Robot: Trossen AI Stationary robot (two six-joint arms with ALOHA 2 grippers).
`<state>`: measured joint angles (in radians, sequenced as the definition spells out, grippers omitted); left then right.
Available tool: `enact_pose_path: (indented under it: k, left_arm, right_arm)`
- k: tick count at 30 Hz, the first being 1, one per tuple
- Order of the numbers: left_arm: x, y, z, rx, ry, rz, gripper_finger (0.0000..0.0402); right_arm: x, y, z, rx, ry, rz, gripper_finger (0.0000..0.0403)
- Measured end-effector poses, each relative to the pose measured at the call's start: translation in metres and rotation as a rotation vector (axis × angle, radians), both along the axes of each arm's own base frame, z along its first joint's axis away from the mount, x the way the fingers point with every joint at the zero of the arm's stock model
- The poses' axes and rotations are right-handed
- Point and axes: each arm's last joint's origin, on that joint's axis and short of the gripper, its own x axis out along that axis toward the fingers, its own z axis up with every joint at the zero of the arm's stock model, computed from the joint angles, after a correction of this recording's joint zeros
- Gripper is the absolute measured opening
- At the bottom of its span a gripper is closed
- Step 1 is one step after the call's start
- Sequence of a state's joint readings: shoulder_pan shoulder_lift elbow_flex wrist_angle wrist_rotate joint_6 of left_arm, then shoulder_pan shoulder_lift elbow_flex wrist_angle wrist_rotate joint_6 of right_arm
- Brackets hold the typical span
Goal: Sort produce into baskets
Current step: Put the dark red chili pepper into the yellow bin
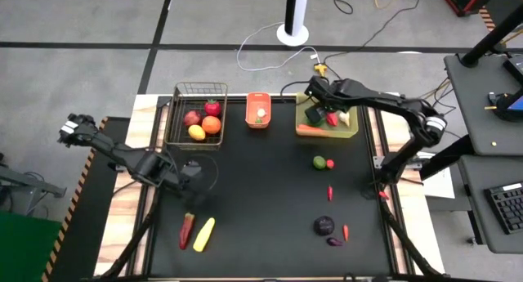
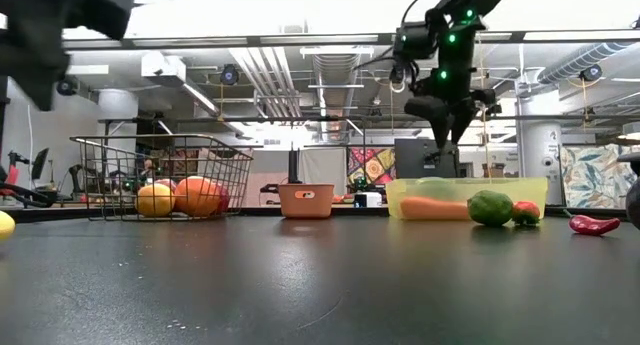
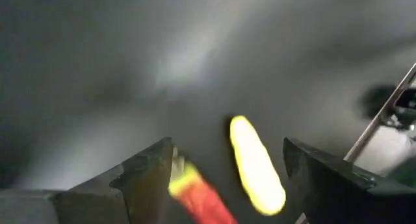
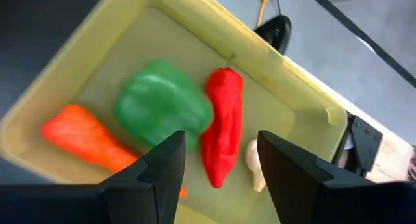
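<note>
My right gripper hangs open above the translucent yellow-green bin, nothing between its fingers. In the bin lie a green pepper, a red chilli, a carrot and a small white piece. My left gripper is open above the black mat, over a yellow corn and a red vegetable with a green end, both lying on the mat. The dark wire basket holds several fruits. The small orange basket holds a pale piece.
Loose on the mat's right half lie a green fruit, a small red piece, red chillies, a dark eggplant and a small purple piece. All three baskets stand along the far edge; the mat's middle is bare.
</note>
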<state>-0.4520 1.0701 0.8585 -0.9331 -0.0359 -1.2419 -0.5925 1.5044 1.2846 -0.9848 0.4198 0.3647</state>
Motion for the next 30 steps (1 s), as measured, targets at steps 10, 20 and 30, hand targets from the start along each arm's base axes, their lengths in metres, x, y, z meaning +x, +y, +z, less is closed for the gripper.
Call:
enact_pose_path:
  k: [10,20,30]
  left_arm:
    - [-0.015,-0.009,-0.004,-0.063,0.146,0.025,0.0272]
    - [-0.026,-0.035,-0.011,-0.112,0.238,0.152,0.0272]
    - [-0.018,-0.072,-0.042,-0.069,0.349,0.252,0.0272]
  right_arm:
    - [0.008,0.031,0.018,-0.037,-0.08,0.075,0.0185]
    - [0.017,0.052,0.022,-0.03,-0.103,0.154,0.0185]
    - [0.03,0.073,0.023,0.012,-0.163,0.261,0.0227]
